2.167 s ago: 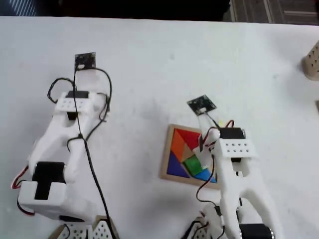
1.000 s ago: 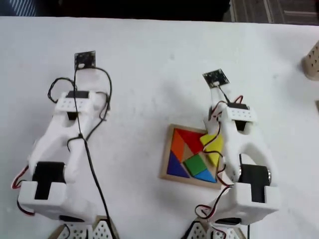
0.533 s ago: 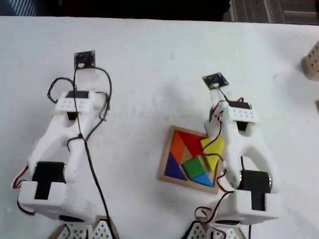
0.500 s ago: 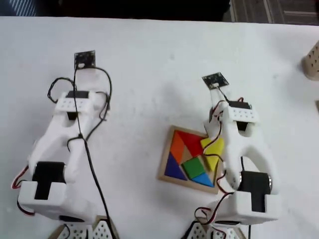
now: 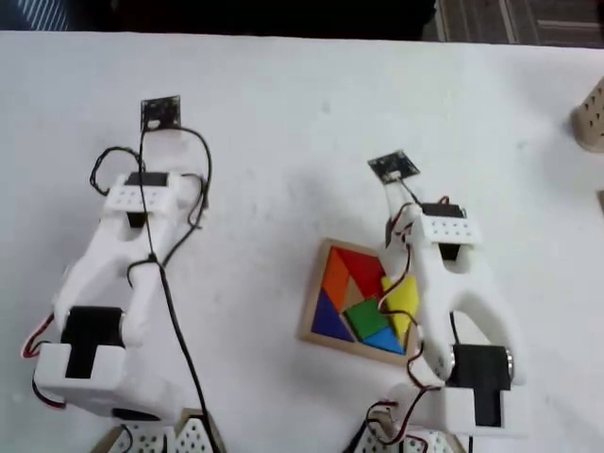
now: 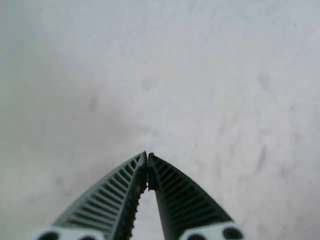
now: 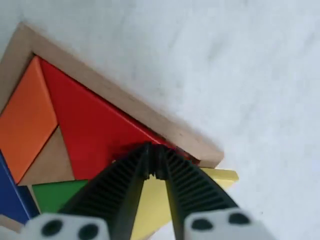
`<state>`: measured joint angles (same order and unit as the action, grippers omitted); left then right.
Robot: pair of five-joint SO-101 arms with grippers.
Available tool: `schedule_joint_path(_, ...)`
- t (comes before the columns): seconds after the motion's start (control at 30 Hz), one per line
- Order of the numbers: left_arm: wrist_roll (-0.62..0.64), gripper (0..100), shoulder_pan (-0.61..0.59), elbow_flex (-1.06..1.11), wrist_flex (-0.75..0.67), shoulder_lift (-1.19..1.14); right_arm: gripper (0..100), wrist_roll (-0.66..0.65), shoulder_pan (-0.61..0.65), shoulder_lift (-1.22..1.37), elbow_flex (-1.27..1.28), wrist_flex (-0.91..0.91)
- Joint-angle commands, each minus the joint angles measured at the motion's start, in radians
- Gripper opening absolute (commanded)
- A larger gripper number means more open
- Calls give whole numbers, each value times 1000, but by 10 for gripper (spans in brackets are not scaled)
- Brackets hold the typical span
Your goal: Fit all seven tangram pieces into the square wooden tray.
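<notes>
1. Over the square wooden tray's (image 7: 125, 100) edge beside the right arm, I see the right gripper (image 7: 152, 150) with its fingers pressed together and nothing between them.
2. Directly beneath its tips lies the yellow triangular piece (image 7: 151, 200). One point seems to ride over the rim, so it's likely unseated.
3. My next nudge should go inward, toward the red triangular piece (image 7: 95, 125).
4. The left gripper (image 6: 148, 157) is closed on nothing over the white table (image 5: 283, 142), well apart, so the right arm is nearer.

Yellow piece (image 5: 401, 298) farther into wooden tray (image 5: 313, 293)
</notes>
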<state>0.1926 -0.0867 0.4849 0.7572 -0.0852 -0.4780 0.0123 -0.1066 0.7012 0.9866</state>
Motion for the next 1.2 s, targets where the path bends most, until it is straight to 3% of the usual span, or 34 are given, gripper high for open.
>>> schedule_joint_path(0.0, -11, 27, -10, -52, -21, 1, 18, -11, 15, -117, 48, 7)
schedule_joint_path(0.4, -11, 27, -10, -51, -21, 1, 18, -9, 84, -435, 167, 64)
schedule_joint_path(0.63, -11, 27, -10, -49, -21, 1, 18, -66, -68, -559, 103, 260)
schedule_joint_path(0.87, -11, 27, -10, -49, -21, 1, 18, -193, -254, -512, 176, 280)
schedule_joint_path(1.03, -11, 27, -10, -51, -21, 1, 18, -198, -191, -506, 318, 191)
schedule_joint_path(1.17, -11, 27, -10, -48, -21, 1, 18, -126, -134, -506, 347, 154)
